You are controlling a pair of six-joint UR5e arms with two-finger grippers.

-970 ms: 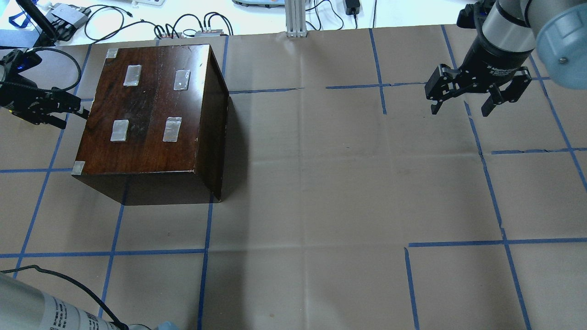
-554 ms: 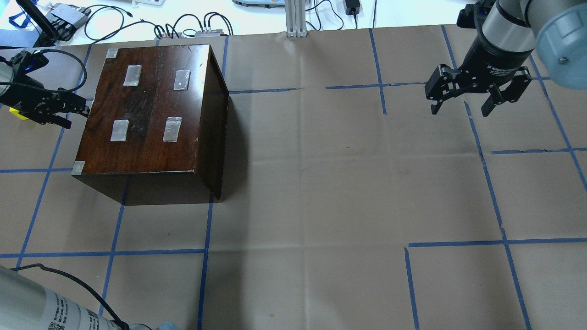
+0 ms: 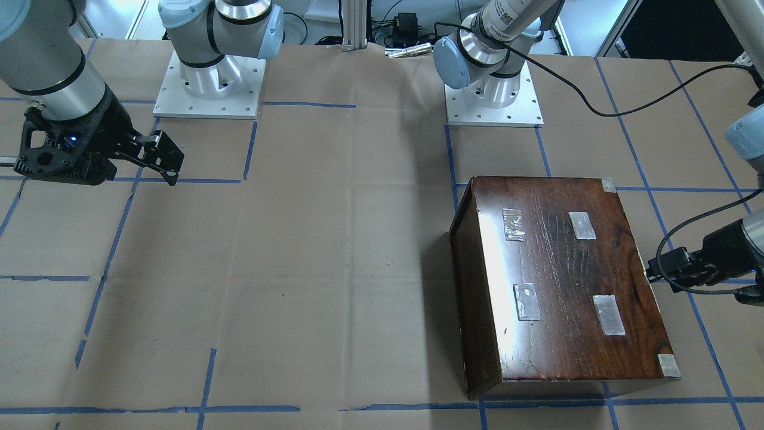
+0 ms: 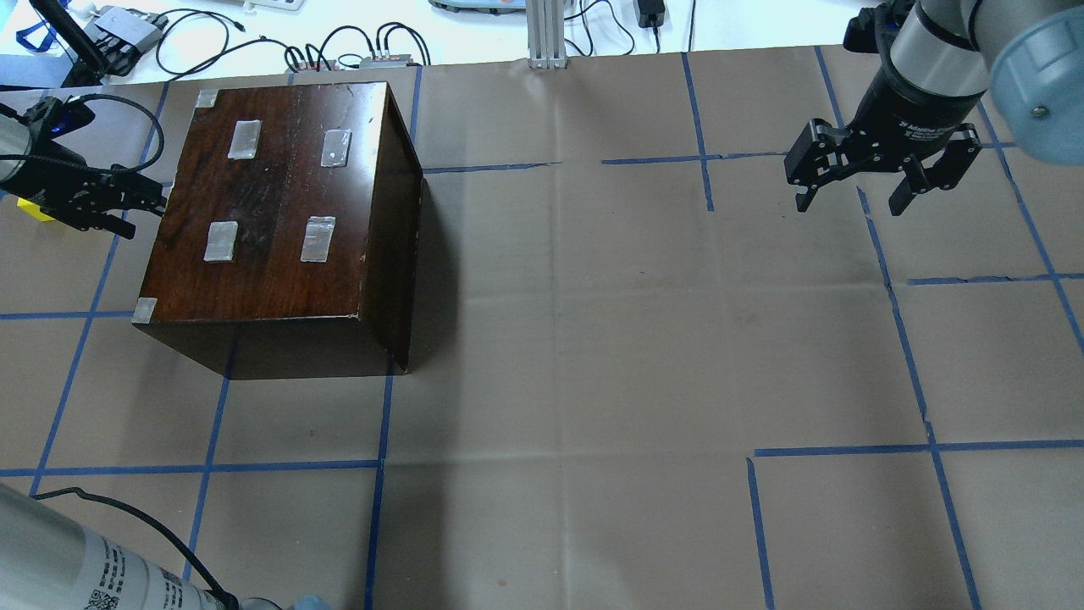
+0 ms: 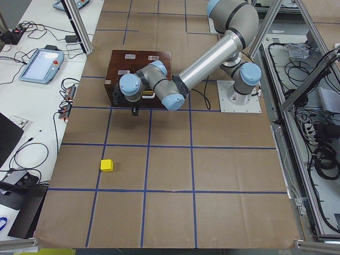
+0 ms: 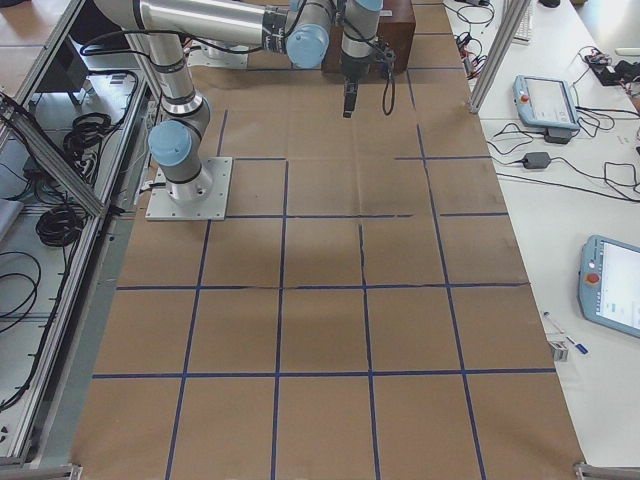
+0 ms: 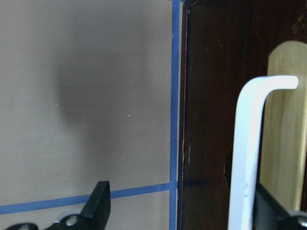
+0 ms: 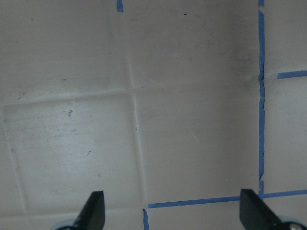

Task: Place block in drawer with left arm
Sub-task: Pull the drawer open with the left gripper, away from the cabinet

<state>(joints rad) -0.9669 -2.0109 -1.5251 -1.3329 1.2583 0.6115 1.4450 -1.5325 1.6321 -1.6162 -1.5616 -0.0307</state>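
Note:
The yellow block (image 4: 32,210) lies on the paper left of the dark box casing (image 4: 279,212), partly behind my left wrist; it also shows in the exterior left view (image 5: 107,165). My left gripper (image 4: 142,213) is open, low at the casing's left face. In the left wrist view the left gripper (image 7: 184,211) faces the dark drawer front (image 7: 211,120), with a white bent handle (image 7: 247,153) between the jaws and a pale wood strip (image 7: 285,134) behind the right jaw. The drawer's pale tray is hidden. My right gripper (image 4: 848,205) is open and empty, far right.
The casing (image 3: 561,286) has tape patches on top. Blue tape lines cross the brown paper. Cables and devices (image 4: 356,51) lie beyond the far edge. The left arm's black cable (image 3: 597,107) loops over the table. The right wrist view shows only bare paper (image 8: 144,120).
My left gripper has moved slightly lower and nearer the casing's left face, uncovering the yellow block behind it. The right arm has not moved.

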